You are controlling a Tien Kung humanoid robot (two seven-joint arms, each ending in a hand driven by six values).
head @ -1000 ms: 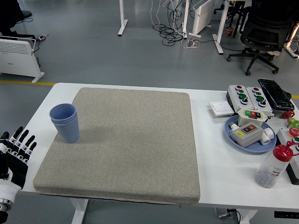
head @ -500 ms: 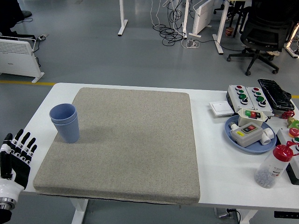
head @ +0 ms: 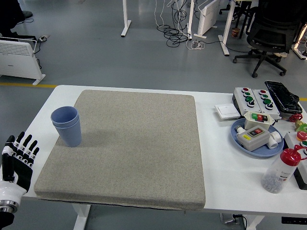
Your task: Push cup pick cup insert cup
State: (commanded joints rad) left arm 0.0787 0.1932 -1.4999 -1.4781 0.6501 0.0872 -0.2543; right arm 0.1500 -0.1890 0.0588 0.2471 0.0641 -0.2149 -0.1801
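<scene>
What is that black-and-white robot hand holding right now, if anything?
Nothing. The left hand hangs open beside the table's left edge, apart from the stacked blue plastic cups on the grey mat.

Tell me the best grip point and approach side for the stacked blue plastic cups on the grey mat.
Probably wrap the lower wall of the upright stacked blue plastic cups, coming from the left: the open left robot hand sits just off that edge, and the tapered sides stand clear on the grey felt mat.

Blue cups (head: 66, 125) apparently nested, upright.
</scene>
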